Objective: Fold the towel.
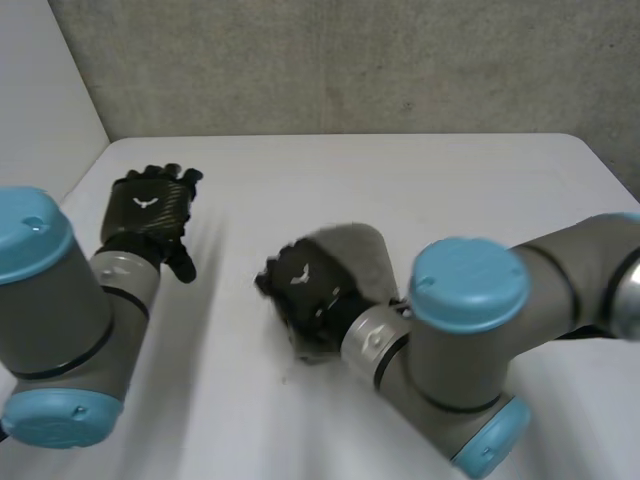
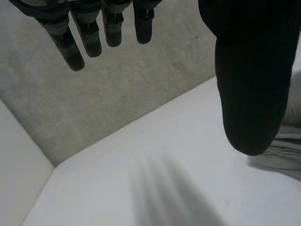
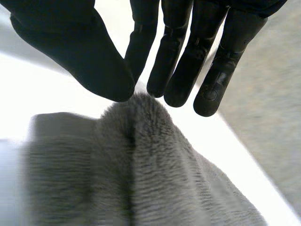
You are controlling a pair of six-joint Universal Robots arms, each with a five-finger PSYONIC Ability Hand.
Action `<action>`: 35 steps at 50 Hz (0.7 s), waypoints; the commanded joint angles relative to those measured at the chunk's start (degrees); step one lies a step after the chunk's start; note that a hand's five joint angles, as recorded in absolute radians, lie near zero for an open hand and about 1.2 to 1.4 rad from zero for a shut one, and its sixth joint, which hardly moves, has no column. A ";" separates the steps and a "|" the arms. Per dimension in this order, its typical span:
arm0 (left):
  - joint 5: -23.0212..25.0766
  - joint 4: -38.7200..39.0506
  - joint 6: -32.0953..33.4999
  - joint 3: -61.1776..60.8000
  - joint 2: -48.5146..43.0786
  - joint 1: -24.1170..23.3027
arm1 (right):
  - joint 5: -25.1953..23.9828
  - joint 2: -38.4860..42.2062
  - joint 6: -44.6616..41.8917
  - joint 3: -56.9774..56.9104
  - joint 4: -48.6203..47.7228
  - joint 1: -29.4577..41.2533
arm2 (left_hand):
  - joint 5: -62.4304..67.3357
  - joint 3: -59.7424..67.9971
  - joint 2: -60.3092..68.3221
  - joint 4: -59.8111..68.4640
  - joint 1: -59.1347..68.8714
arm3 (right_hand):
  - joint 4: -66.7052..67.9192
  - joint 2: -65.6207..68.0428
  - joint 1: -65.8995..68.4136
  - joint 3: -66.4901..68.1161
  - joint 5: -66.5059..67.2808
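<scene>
- The towel (image 1: 355,252) is a plain mid-grey. In the right wrist view its pile shows fine ribbed lines, and a darker streak runs down a crease.
- The counter (image 1: 400,180) is plain white with no pattern.
- The left hand (image 1: 150,212) is black, with a faint woven sheen and a small white winged mark on its back.
- The right hand (image 1: 300,290) is also black and carries the same small white mark.
- The left arm (image 1: 50,310) and right arm (image 1: 570,265) are grey with light-blue caps, and each has a silvery band at the wrist.
- The wall (image 1: 350,60) behind is mottled, speckled grey.
- The side panel (image 1: 40,90) is off-white.
</scene>
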 commanded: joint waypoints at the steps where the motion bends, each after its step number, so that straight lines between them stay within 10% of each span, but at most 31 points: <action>1: 4.81 0.11 -6.20 0.26 0.94 0.48 | 0.41 -0.14 0.95 1.18 3.80 0.57 | -1.64 0.51 0.57 0.40 -0.13 | -5.78 -4.40 6.40 -5.33 -4.01; 4: 6.83 0.20 -8.67 2.10 0.32 -0.22 | 0.49 -5.66 2.62 4.06 3.62 -1.09 | -1.64 0.51 0.57 0.40 -0.13 | -40.82 -39.44 -28.64 -40.37 -39.05; 17: 8.68 0.29 -14.12 17.92 -13.81 -8.05 | -3.72 -23.70 22.21 14.27 3.09 -24.11 | -1.60 0.56 0.62 0.45 -0.08 | -47.00 -45.61 -34.82 -46.55 -45.23; 24: 18.16 1.43 -14.65 23.37 -21.46 -8.92 | -7.23 -22.58 26.01 14.37 3.71 -29.14 | 0.75 2.90 2.96 2.79 2.26 | -54.70 -53.31 -42.52 -54.25 -52.93; 35: 20.29 0.73 -14.13 26.81 -29.65 -8.75 | -8.03 -8.00 26.18 6.56 7.75 -28.53 | 2.10 4.26 4.32 4.15 3.62 | -58.36 -56.97 -46.18 -57.91 -56.59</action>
